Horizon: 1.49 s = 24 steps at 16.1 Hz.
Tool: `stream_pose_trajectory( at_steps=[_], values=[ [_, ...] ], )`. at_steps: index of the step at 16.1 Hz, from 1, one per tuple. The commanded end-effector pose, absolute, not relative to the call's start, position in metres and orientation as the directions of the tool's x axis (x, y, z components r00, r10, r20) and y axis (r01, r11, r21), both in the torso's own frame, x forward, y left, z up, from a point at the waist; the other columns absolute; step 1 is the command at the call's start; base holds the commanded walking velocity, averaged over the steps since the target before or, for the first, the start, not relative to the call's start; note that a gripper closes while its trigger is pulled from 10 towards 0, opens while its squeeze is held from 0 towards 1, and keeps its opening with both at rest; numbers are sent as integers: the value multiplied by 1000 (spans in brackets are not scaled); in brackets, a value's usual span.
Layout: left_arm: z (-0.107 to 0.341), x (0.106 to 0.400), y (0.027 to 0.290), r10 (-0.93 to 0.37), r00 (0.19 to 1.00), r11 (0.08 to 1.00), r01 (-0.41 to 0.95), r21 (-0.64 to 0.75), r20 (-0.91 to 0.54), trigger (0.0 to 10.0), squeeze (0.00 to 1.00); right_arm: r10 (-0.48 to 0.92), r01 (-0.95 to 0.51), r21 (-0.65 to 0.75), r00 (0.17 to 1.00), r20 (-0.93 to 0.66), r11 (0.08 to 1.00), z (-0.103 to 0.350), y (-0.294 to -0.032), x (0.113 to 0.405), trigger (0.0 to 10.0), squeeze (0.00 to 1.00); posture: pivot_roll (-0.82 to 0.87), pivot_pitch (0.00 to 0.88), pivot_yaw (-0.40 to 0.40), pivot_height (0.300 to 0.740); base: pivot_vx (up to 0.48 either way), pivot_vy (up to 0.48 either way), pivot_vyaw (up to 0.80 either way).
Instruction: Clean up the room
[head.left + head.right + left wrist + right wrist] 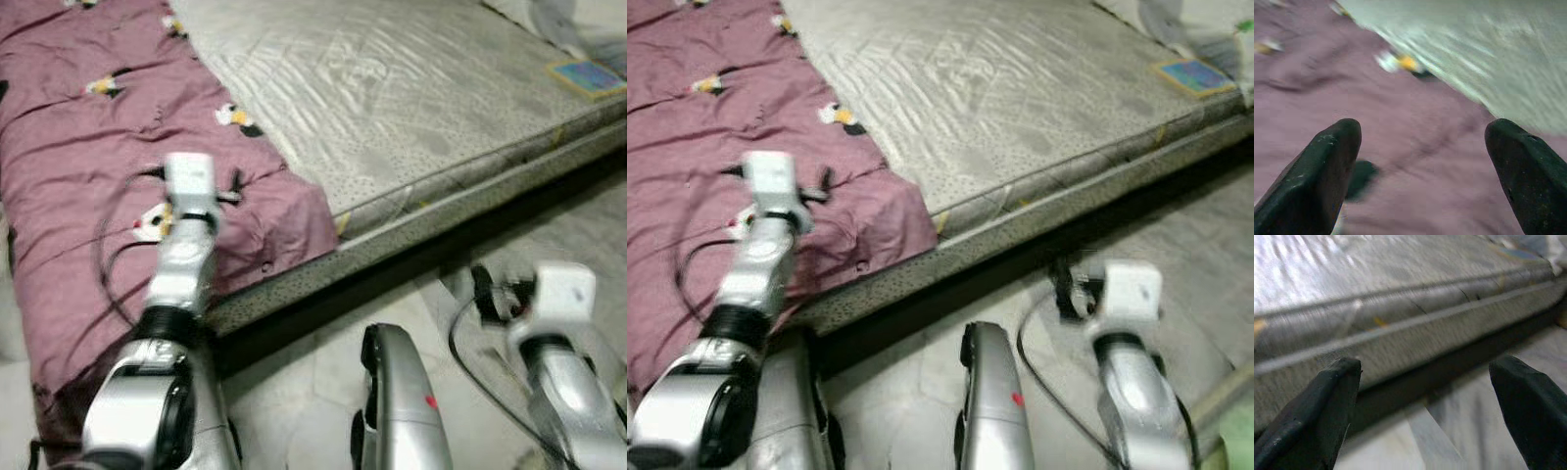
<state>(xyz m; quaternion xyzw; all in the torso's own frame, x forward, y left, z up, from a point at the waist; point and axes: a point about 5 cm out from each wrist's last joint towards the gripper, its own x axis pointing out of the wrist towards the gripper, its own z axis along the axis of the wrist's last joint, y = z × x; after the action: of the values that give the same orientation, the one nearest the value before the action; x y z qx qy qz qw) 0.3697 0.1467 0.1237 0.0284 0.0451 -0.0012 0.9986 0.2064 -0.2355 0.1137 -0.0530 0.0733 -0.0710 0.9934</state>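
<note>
A mauve blanket (pixel 78 147) printed with small black, white and yellow figures covers the left part of a bed. My left arm (pixel 186 225) reaches out over it. In the left wrist view my left gripper (pixel 1422 129) hovers open just above the blanket, holding nothing. My right arm (pixel 558 313) is low over the floor beside the bed. In the right wrist view my right gripper (pixel 1425 364) is open and empty, facing the mattress edge (pixel 1400 333) and the dark gap under it.
A bare grey quilted mattress (pixel 392 88) takes up the rest of the bed. A blue and yellow flat booklet (pixel 586 76) lies at its far right, next to some pale cloth (pixel 578 24). Light tiled floor (pixel 313 392) runs along the bed.
</note>
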Motion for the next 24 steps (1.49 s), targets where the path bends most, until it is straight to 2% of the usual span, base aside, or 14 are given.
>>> stream_pose_trajectory(
  at_steps=[1,3,4,8,10,12,13,15,18,20,22,24],
  values=[
    [105,367,139,-20,980,996,37,84,-198,10000,0,-151,134,-132,980,-130,982,121,-241,197,10000,0,-256,134,-17,490,0,0,0],
    [93,364,126,-70,953,990,101,93,-293,10000,0,-166,142,-154,974,-154,978,121,-248,183,10000,0,-278,140,-19,490,0,0,0],
    [78,358,116,-130,916,979,178,94,-379,10000,0,-176,149,-170,971,-159,974,122,-253,179,10000,0,-291,143,-19,490,0,0,0],
    [52,344,86,-258,826,955,295,-5,-502,10000,0,-196,169,-185,970,-141,968,130,-260,185,10000,0,-294,135,-19,490,0,0,0],
    [44,334,68,-345,780,917,399,-11,-522,10000,0,-192,168,-176,973,-129,970,132,-258,193,10000,0,-279,125,-21,490,0,0,0],
    [48,333,55,-401,775,866,495,75,-490,10000,0,-178,158,-161,976,-122,974,131,-252,199,10000,0,-260,113,-19,490,0,0,0],
    [55,336,53,-397,807,863,490,120,-437,10000,0,-172,154,-150,978,-116,977,130,-248,202,10000,0,-245,103,-17,490,0,0,0],
    [76,338,46,-444,854,786,516,341,-271,10000,0,-154,142,-117,983,-103,983,127,-240,211,10000,0,-202,81,-14,490,0,0,0],
    [97,334,54,-433,898,804,426,415,-82,10000,0,-135,126,-90,986,-95,988,123,-232,223,10000,0,-139,55,-17,490,0,0,0],
    [120,328,73,-368,925,859,299,415,95,10000,0,-122,117,-68,990,-76,991,123,-226,236,10000,0,-109,41,-17,490,0,0,0],
    [136,314,91,-312,927,872,193,450,207,10000,0,-117,115,-48,992,-54,992,124,-220,248,10000,0,-74,12,-14,490,0,0,0],
    [137,290,116,-157,962,949,83,305,224,10000,0,-107,107,-12,994,-35,994,124,-214,257,10000,0,-35,0,-15,490,0,0,0]
  ],
)
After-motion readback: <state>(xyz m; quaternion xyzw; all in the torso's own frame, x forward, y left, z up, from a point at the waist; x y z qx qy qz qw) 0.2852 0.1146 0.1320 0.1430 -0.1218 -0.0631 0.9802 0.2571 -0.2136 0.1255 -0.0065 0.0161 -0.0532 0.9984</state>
